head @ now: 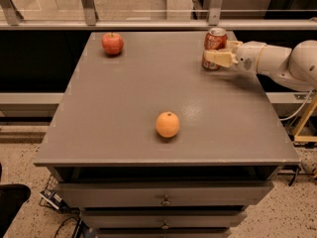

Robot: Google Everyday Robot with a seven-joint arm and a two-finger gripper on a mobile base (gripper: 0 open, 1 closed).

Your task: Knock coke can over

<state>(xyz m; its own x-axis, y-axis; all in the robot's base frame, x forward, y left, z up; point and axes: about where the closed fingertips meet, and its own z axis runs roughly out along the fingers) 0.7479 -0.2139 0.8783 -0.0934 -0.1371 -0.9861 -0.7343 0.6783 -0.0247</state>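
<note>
Hand (216, 57) against red coke can (215, 39), far right tabletop (138, 88); lettering unreadable.

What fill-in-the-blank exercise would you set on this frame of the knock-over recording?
The small red cylindrical coke can with a silver top is near the grey table's far ___ corner in the camera view.
The cream-coloured gripper, on the arm at the picture's right, is right at the ___.
The round red apple sits near the far ___ corner.
The round orange fruit lies nearest the table's ___ edge.
Missing: right; can; left; front.
</note>
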